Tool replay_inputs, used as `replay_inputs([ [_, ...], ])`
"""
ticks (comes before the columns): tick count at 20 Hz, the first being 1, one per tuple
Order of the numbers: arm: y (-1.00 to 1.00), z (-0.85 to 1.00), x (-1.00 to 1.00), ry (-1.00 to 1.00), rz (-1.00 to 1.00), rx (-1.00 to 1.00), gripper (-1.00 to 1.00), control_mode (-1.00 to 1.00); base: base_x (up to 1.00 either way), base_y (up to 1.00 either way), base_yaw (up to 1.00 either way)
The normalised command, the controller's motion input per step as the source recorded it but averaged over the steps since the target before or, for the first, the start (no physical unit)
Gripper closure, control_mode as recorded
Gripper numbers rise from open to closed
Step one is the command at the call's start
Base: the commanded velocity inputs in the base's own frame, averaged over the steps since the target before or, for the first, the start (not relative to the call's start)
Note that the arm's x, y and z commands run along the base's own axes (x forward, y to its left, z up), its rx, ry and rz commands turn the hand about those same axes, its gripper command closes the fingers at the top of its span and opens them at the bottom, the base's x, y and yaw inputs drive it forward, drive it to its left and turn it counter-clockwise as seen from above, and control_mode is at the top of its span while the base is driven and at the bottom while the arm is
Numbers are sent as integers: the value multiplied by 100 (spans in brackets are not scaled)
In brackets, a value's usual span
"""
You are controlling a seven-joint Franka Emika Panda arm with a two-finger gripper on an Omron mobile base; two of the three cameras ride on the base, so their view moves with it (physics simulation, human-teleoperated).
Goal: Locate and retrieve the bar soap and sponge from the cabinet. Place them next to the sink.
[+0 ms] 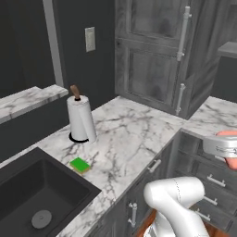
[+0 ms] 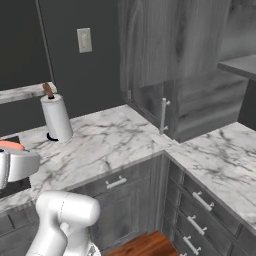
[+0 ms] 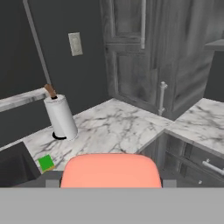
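Hand view has the bar soap big and close at its lower edge, a flat salmon-pink block with rounded corners, apparently pinched by the gripper, though the fingertips themselves are hidden, so I cannot tell how firm the hold is. It hangs high over the cabinet fronts, well apart from the sink. The sponge, green with a yellowish edge, already lies on the marble counter just beside the basin. Risks: a smooth block slipping out mid-swing, clipping the paper towel roll, or landing on the sponge
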Motion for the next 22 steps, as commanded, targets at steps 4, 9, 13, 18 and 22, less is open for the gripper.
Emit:
replay_inputs([
  [4, 55, -12, 0, -5, -5, 0, 100, -100, 0, 0, 0],
  [9, 75, -23, 4, -1, -4, -1, 100, -100, 0, 0, 0],
  [13, 72, -27, 13, 5, 0, -4, 100, -100, 0, 0, 0],
  [18, 64, -28, 15, 10, 0, -4, 100, -100, 0, 0, 0],
  [22, 51, -15, 13, 16, 0, -10, 100, -100, 0, 0, 0],
])
